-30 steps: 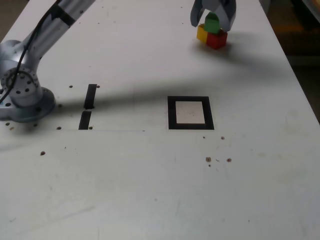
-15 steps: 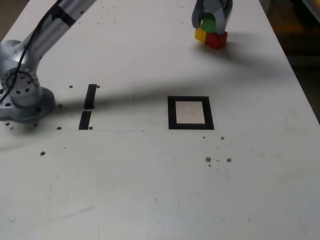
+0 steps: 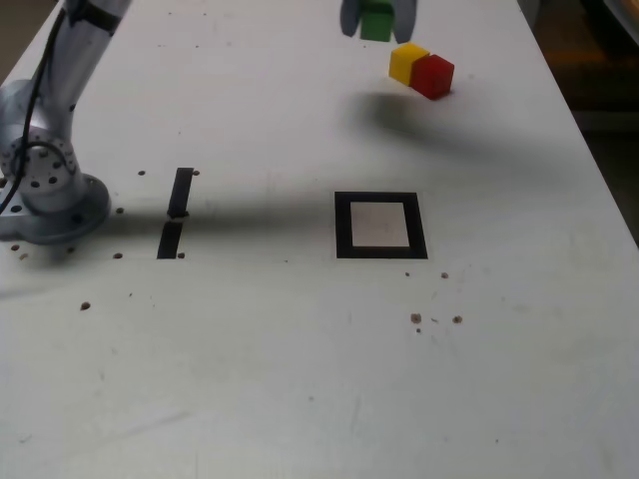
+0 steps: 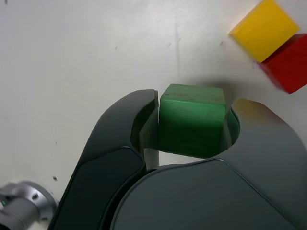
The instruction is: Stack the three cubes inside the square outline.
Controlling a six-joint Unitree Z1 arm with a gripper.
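cubes [image 3: 376, 22]: 3 | square outline [image 3: 380, 225]: 1 | black strips [image 3: 181, 192]: 2

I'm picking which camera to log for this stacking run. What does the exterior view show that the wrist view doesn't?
Only the exterior view shows the square outline and two short black strips. Only the wrist view shows the fingers pressed against the green cube's sides. Both show that cube lifted, with the yellow cube and red cube touching on the table.

Gripper [image 3: 377, 14] high at far edge of table in exterior view, partly cut by frame top. Jaws closed on green cube [image 4: 193, 119], one on each side. Arm rises from grey base [image 3: 45, 190] at exterior view's left, leaves frame.
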